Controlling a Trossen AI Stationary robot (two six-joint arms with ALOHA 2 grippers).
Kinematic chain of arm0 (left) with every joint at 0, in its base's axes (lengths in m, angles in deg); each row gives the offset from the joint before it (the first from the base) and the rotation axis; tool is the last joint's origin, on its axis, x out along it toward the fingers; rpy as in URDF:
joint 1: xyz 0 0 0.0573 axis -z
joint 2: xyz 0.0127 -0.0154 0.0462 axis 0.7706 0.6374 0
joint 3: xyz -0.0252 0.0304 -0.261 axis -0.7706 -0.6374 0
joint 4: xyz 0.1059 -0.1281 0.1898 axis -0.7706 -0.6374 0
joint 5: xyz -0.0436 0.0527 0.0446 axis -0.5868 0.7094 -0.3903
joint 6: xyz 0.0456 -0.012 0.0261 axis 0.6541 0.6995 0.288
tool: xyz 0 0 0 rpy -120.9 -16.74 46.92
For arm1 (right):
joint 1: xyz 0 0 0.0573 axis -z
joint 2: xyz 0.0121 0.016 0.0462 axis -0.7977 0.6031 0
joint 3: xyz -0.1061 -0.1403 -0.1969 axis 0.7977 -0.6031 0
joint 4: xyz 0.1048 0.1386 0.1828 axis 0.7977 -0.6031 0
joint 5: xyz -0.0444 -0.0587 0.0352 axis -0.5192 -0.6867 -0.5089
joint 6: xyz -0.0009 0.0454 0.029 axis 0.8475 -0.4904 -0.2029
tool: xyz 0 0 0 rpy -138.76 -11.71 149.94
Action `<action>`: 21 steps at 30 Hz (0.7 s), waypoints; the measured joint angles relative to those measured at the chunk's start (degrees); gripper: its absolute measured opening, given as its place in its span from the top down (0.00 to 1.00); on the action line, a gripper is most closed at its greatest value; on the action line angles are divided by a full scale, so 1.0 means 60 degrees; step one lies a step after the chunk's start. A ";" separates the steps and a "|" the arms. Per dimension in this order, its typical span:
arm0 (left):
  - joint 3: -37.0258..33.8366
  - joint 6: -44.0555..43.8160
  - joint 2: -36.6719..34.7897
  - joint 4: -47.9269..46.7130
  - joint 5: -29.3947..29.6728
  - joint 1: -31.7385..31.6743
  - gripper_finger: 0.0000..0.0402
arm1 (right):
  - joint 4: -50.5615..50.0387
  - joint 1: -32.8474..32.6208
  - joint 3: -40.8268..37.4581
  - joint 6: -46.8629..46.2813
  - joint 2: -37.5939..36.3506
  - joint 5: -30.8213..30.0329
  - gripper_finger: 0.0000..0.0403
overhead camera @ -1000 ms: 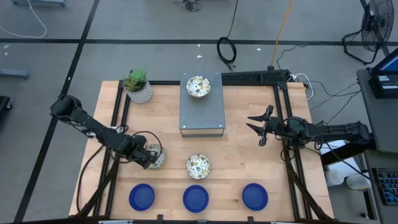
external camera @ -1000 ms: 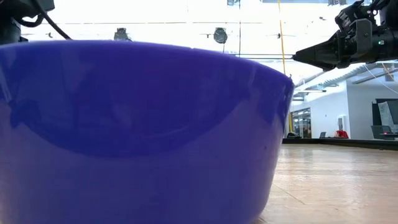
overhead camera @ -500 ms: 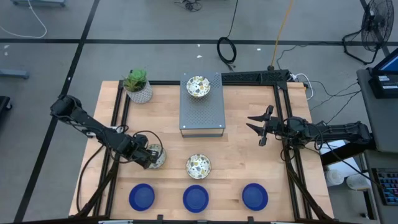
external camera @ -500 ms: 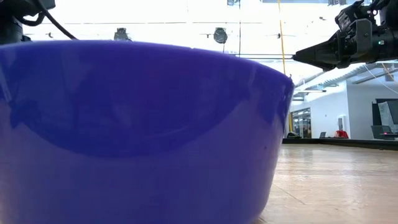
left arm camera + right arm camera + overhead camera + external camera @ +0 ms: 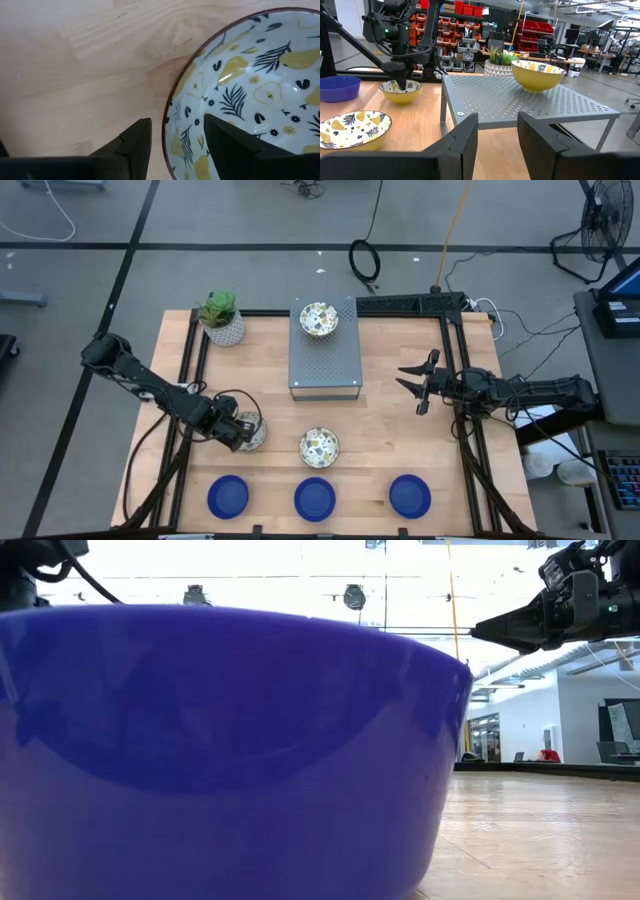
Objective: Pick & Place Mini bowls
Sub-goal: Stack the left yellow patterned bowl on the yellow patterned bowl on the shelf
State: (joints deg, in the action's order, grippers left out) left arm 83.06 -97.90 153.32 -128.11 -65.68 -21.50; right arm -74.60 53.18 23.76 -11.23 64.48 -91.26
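My left gripper (image 5: 243,431) is down at a cream bowl with a pear-and-leaf pattern (image 5: 254,432) near the table's left side. In the left wrist view it is open (image 5: 177,135), one finger outside the rim (image 5: 168,120) and one over the inside. This bowl rests on the wood by its base (image 5: 400,92). A second patterned bowl (image 5: 319,446) sits mid-table. A third (image 5: 318,319) stands on the grey perforated stand (image 5: 325,365). Three blue bowls (image 5: 228,496) (image 5: 315,498) (image 5: 410,495) line the near edge. My right gripper (image 5: 404,378) hangs open at the right, above the table. My left gripper comes at the patterned bowl from above, pointing down, with its fingers on either side of the rim (image 5: 169,107) on the bowl's left side. A gap shows between the outer finger (image 5: 137,142) and the rim. Whether the inner finger touches the bowl cannot be told.
A white pot with a green plant (image 5: 221,320) stands at the far left corner. A black frame rail (image 5: 455,410) runs along the table's right side. One blue bowl (image 5: 220,740) fills the low view. Bare wood lies between the stand and my right gripper.
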 joint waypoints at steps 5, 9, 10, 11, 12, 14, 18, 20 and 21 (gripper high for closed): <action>0.0000 -0.0062 0.0000 -0.0175 -0.0004 0.0000 0.55 | -0.0011 0.0002 0.0000 0.0000 0.0000 -0.0004 0.68; 0.0000 -0.0073 0.0000 -0.0185 -0.0011 0.0000 0.55 | -0.0011 0.0001 0.0000 0.0000 0.0001 -0.0002 0.68; 0.0000 -0.0076 0.0000 -0.0185 -0.0008 0.0000 0.55 | -0.0011 0.0000 -0.0001 0.0000 0.0002 -0.0002 0.68; 0.0000 -0.0084 0.0000 -0.0188 -0.0008 0.0000 0.55 | -0.0011 0.0001 -0.0004 0.0000 0.0001 0.0000 0.68; 0.0000 -0.0091 0.0000 -0.0192 -0.0011 0.0000 0.55 | -0.0011 0.0000 -0.0004 0.0000 0.0000 -0.0002 0.68; 0.0000 -0.0094 0.0000 -0.0214 -0.0011 0.0000 0.55 | -0.0012 0.0002 -0.0004 0.0000 0.0001 -0.0003 0.68; 0.0002 -0.0144 0.0000 -0.0256 -0.0379 -0.0173 0.55 | -0.0014 0.0000 -0.0004 0.0000 -0.0001 -0.0004 0.68; 0.0007 -0.0019 -0.0008 -0.0425 -0.0764 -0.0406 0.55 | -0.0011 0.0000 -0.0004 0.0000 0.0002 0.0000 0.68; 0.0007 0.0083 -0.0018 -0.0488 -0.0921 -0.0525 0.55 | -0.0011 0.0002 -0.0004 0.0000 0.0001 0.0000 0.68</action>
State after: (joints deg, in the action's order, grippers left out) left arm 83.10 -97.40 153.21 -131.03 -71.21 -24.65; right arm -74.67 53.19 23.74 -11.23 64.48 -91.26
